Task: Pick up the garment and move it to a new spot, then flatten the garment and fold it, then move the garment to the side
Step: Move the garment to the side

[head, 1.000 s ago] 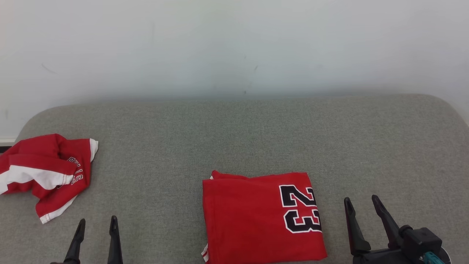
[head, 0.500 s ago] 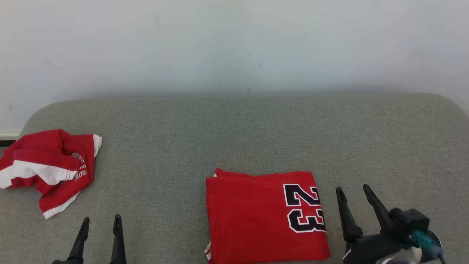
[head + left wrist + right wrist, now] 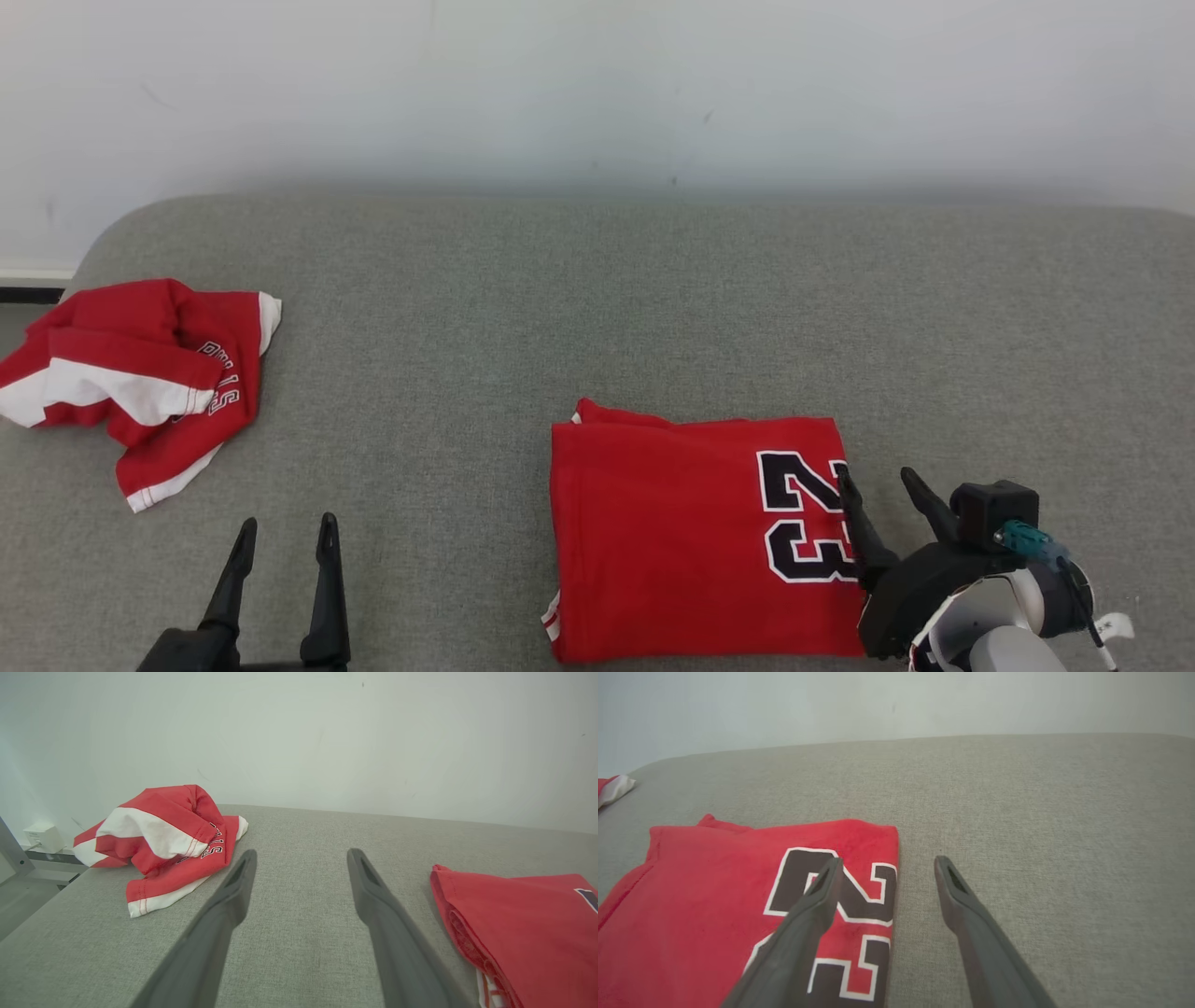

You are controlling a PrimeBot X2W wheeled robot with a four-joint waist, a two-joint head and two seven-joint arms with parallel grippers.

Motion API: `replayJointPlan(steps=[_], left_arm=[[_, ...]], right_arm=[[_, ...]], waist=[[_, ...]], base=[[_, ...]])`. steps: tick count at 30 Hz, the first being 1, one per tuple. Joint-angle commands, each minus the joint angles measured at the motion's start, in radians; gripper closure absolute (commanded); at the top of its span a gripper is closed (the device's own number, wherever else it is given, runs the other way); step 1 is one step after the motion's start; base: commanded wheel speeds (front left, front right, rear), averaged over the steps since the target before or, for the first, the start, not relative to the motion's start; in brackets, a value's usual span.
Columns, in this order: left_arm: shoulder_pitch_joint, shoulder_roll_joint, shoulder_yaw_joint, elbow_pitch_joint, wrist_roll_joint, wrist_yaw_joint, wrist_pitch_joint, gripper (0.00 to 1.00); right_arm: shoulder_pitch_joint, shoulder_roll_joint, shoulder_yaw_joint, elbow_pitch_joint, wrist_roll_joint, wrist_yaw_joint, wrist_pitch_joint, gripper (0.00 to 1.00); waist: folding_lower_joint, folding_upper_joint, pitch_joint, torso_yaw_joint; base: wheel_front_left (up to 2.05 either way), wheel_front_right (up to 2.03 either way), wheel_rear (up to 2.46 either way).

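Grey cushion [image 3: 597, 308] bears the folded jersey [image 3: 672, 541]; right gripper [image 3: 876, 476] (left gripper [image 3: 287, 523] too) gapes empty.

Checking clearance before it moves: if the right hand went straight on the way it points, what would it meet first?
Likely the folded red jersey: the right hand straddles its numbered edge, one finger over the cloth, the other over the bare gray cushion. Its height is unclear.

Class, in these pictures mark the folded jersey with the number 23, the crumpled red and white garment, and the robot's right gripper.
folded jersey [image 3: 672, 541]: head view, plain red cloth left of the number.
crumpled garment [image 3: 112, 397]: head view, on its white band.
right gripper [image 3: 876, 474]: head view, midway between its fingertips.
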Motion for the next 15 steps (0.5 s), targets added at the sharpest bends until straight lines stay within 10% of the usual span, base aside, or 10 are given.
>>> replayJointPlan(steps=[1, 13, 15], left_arm=[[-0.017, 0.002, -0.002, 0.005, -0.006, 0.001, -0.008, 0.0], [-0.062, 0.011, -0.013, 0.036, -0.014, -0.001, -0.018, 0.0], [-0.068, 0.011, -0.015, 0.04, -0.016, 0.0, -0.021, 0.0]], right_arm=[[-0.014, 0.004, 0.008, 0.025, 0.007, -0.003, -0.003, 0.0], [-0.087, 0.025, 0.063, 0.267, 0.046, -0.003, -0.029, 0.0], [-0.091, 0.031, 0.08, 0.299, 0.06, -0.003, -0.029, 0.61]], waist=[[-0.0002, -0.0001, 0.021, 0.013], [-0.0002, -0.0001, 0.058, 0.023], [-0.0002, -0.0001, 0.061, 0.025]], base=[[0.0, 0.0, 0.0], [0.0, 0.0, 0.0], [0.0, 0.0, 0.0]])
